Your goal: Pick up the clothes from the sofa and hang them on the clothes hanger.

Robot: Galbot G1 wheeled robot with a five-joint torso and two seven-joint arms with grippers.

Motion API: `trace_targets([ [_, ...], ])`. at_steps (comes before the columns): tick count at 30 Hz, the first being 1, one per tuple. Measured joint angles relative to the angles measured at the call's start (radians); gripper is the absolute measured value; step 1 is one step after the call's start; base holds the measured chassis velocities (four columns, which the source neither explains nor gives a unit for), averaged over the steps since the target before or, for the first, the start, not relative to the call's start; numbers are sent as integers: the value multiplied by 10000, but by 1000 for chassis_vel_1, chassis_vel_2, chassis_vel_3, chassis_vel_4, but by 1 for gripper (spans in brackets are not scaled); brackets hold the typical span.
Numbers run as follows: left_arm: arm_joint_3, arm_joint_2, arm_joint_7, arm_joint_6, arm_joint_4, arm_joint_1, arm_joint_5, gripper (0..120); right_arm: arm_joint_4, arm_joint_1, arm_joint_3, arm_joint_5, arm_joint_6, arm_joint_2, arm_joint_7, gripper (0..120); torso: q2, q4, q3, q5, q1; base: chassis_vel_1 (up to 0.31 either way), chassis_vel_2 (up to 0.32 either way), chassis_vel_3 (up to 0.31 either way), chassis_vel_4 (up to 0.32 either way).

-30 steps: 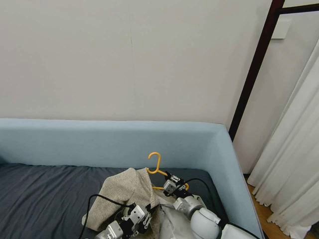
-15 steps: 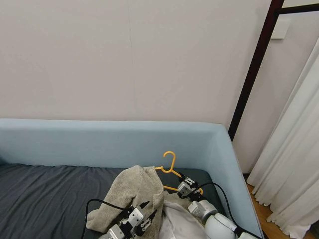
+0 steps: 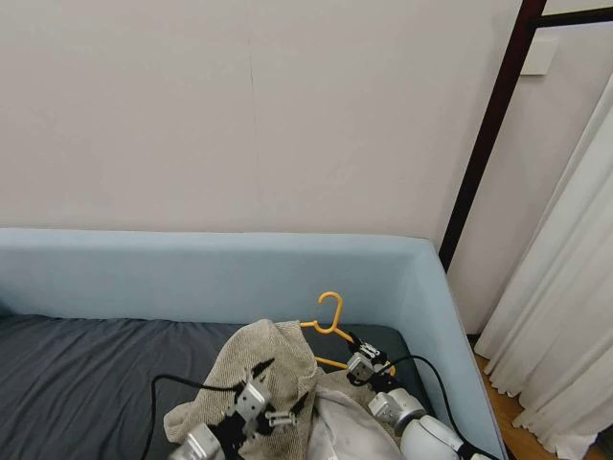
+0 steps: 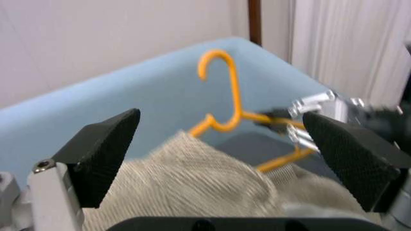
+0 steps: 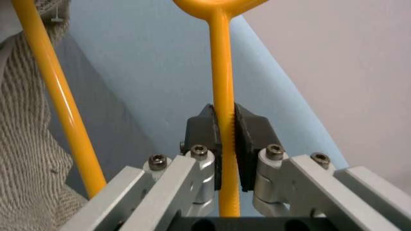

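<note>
Beige knit garment: heaped on the sofa's dark seat near the right-hand corner, one shoulder of the hanger tucked into it
Orange hanger: hook upward, in front of the blue backrest, a bar clamped in the right gripper
Right gripper: pinched tight on the hanger's bar, just right of the garment
Left gripper: fingers spread wide, nothing between them, over the garment's near edge
White cloth: below the knit, between the two arms
Sofa: light blue back and arm, dark grey seat
</note>
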Motion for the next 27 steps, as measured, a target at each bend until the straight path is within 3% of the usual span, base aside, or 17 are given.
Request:
trace_targets([
  [2, -117, 81, 3, -2, -21, -44, -191, 100, -14, 52, -41, -10, 15, 23, -4, 5, 0, 1, 0, 1, 0, 0, 0, 0, 0],
  [5, -222, 324, -902, 781, -188, -935, -1896, 100, -120, 382, -343, -67, 138, 197, -51, 5, 0, 11, 0, 0, 0, 0, 0, 0, 0],
  [6, -222, 324, -902, 781, -188, -935, -1896, 100, -120, 382, -343, -67, 138, 197, -51, 5, 0, 11, 0, 0, 0, 0, 0, 0, 0],
  [8, 287, 117, -1607, 1341, -352, -1618, -2840, 100, -134, 430, -404, -70, 157, 245, -76, 5, 0, 12, 0, 3, 0, 0, 0, 0, 0],
  [10, 1474, -592, -2961, 1956, -499, -2771, -4306, 100, -136, 404, -393, -73, 157, 257, -89, 5, -1, 6, 0, -1, 0, 0, 0, 0, 0],
  [12, 2363, -1229, -3972, 2149, -393, -3465, -5027, 100, -132, 362, -373, -65, 157, 223, -93, 5, -2, 3, 2, 3, 0, 0, 0, 0, 0],
  [13, 2363, -1229, -3972, 2149, -393, -3465, -5027, 100, -132, 362, -373, -65, 157, 223, -93, 5, -2, 3, 2, 3, 0, 0, 0, 0, 0],
  [16, 3584, -2549, -5851, 2211, 257, -4359, -5619, 96, -43, 233, -255, -31, 157, 53, -94, 5, -2, 8, 2, 1, 0, 0, 0, 0, 0],
  [20, 4032, -3418, -6784, 2275, 809, -4877, -5999, 95, 25, 25, -31, -1, 147, -186, -93, 5, -2, 0, 2, 2, 0, 0, 0, 0, 0],
  [27, 4248, -3794, -7444, 2270, 1234, -4938, -5574, 94, 32, -19, 38, 22, 137, -292, -94, 5, -2, 9, 1, 3, 0, 0, 0, 0, 0],
])
